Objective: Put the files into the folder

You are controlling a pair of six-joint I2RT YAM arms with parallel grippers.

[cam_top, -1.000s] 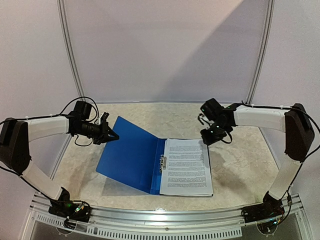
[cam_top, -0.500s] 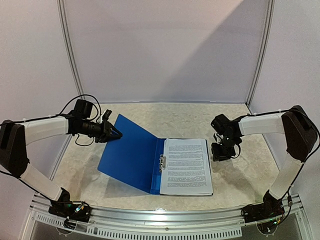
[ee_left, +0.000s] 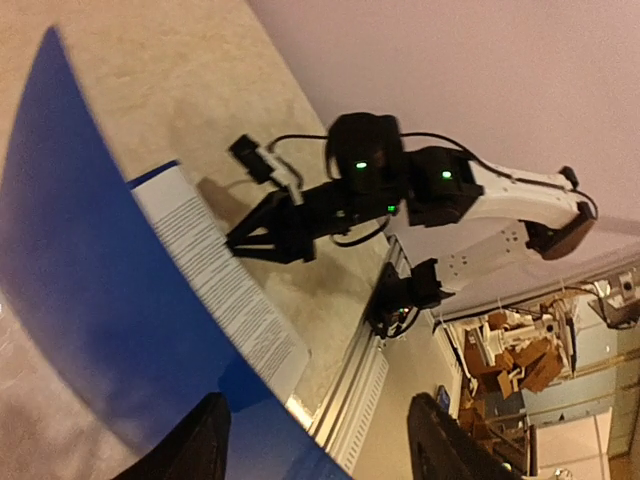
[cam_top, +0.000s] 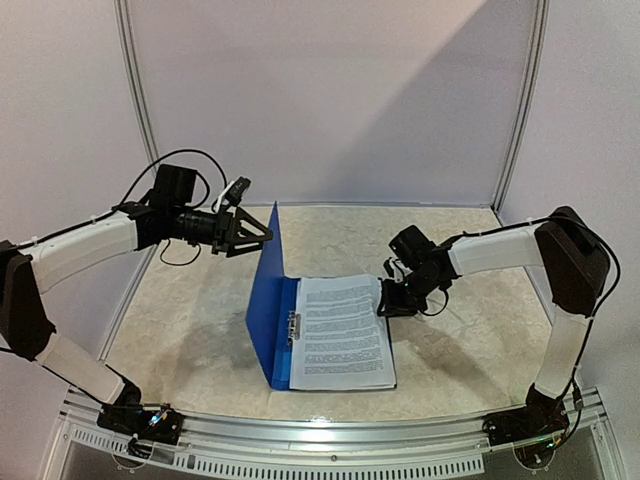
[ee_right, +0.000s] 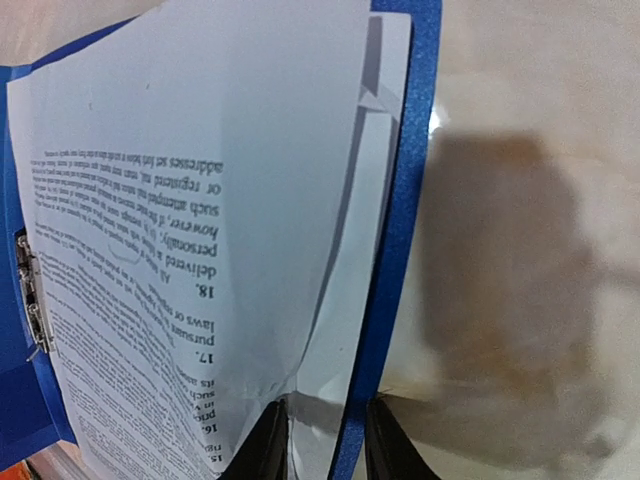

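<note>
On the marbled beige surface (cam_top: 190, 320): thin dark-blue plastic folder (cam_top: 262, 280), back panel flat, front cover standing near upright on its spine, which runs near-to-far. White printed paper sheets (cam_top: 340, 335) lie on the back panel, right of the cover, beside the small metal clip (cam_top: 293, 326). Left arm: raised, reaching across, nearer the cover. Left fingers (ee_left: 205, 445): wide apart, holding nothing, just left of the cover's top edge; the cover lies to their right, so a rightward push would likely drop it shut. Right arm: low, folded inward. Right fingers (ee_right: 268, 440): narrow, astride the folder's edge by the sheets' buckled right edge.
</note>
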